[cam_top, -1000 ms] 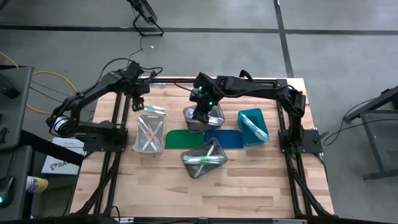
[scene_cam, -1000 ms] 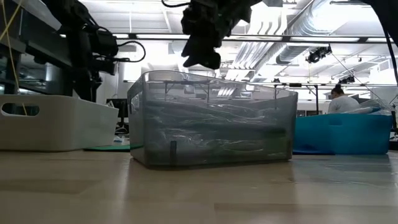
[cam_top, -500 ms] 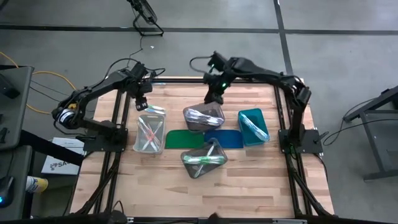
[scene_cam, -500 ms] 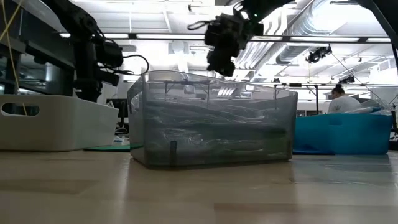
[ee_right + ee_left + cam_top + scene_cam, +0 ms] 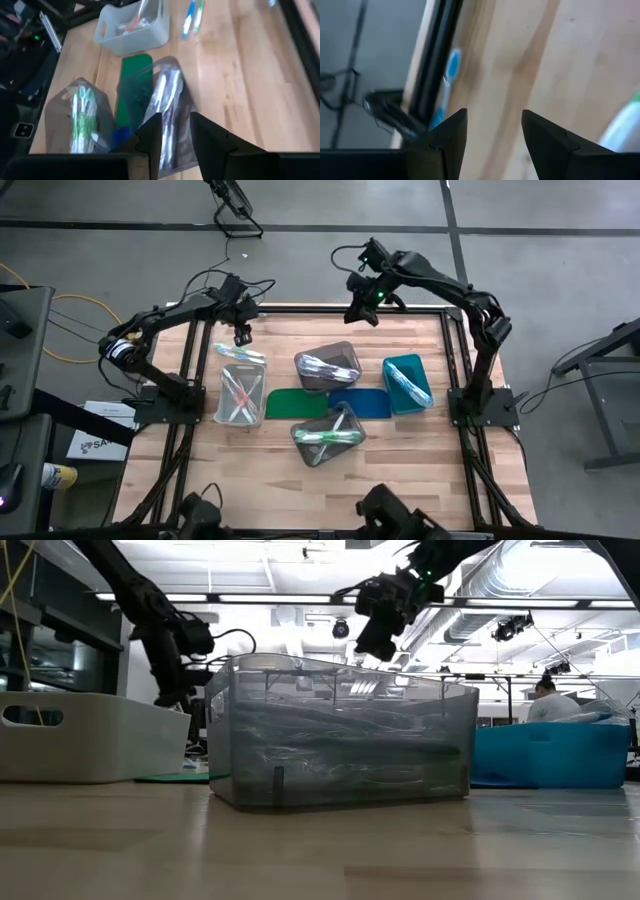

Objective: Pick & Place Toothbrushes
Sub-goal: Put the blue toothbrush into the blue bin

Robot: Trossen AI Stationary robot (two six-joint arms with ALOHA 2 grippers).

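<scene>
Toothbrushes sit sorted in four bins on the wooden table [image 5: 400, 470]. High view: the grey-white bin [image 5: 240, 392] at left holds a crossed handful with pink and green accents; the clear bin [image 5: 328, 366] at centre rear holds pale brushes; the clear bin nearer the front [image 5: 327, 436] holds green-accented ones; the teal bin [image 5: 407, 383] at right holds a few more. A green mat [image 5: 295, 403] and a blue mat [image 5: 362, 404] lie flat between the bins.

Two loose toothbrushes [image 5: 240, 354] lie on the bare table just behind the grey-white bin, blue and green accents, side by side.

Left end effector [image 5: 241, 335] hangs above the table's rear left part, just behind those loose brushes and apart from them. Left wrist view: its fingers [image 5: 451, 134] stand apart with nothing between, bare wood under them, and a blue-accented toothbrush [image 5: 449, 75] blurred near the table's dark frame edge.

Right end effector [image 5: 359, 311] is raised over the table's rear edge, behind the centre clear bin and well apart from it. Right wrist view: fingers [image 5: 150, 134] spread, empty; beyond them the clear bin, green mat, grey-white bin and the loose pair of brushes.

Low view: only the right end effector is up above the bin rims; a person [image 5: 548, 700] sits in the room beyond.
</scene>
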